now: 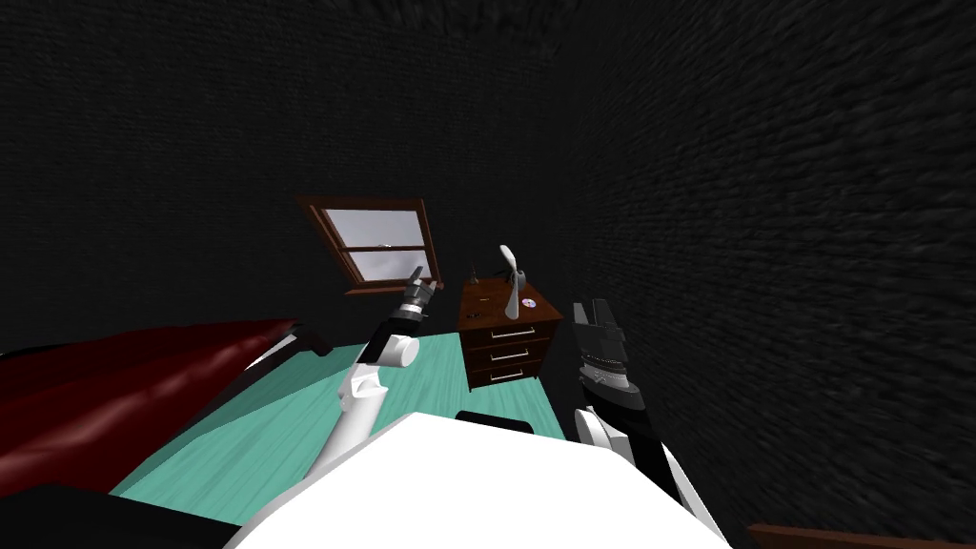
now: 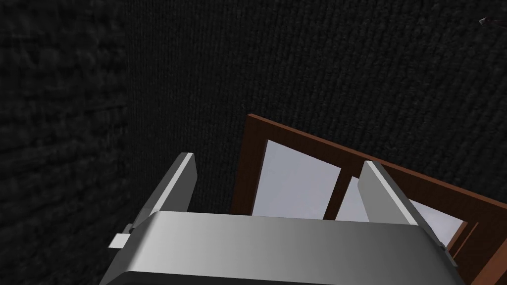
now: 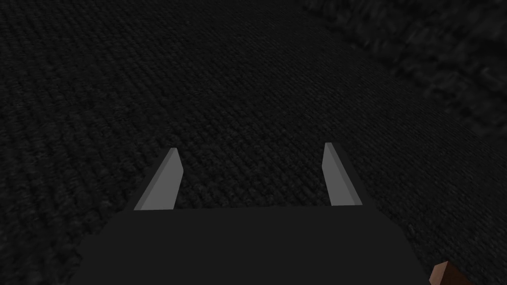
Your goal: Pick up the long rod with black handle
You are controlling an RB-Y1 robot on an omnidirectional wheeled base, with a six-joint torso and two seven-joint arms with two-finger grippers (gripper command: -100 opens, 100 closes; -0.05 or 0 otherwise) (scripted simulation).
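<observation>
Ahead, rod indistinct among dresser [image 1: 505,335] items, well beyond both arms' spread jaws.

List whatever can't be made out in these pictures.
Head view: the dark specks on the dresser top are too small to name as a rod.
Head view: the red bed runs off the left edge.
Right wrist view: a brown corner, cut by the bottom edge.
</observation>
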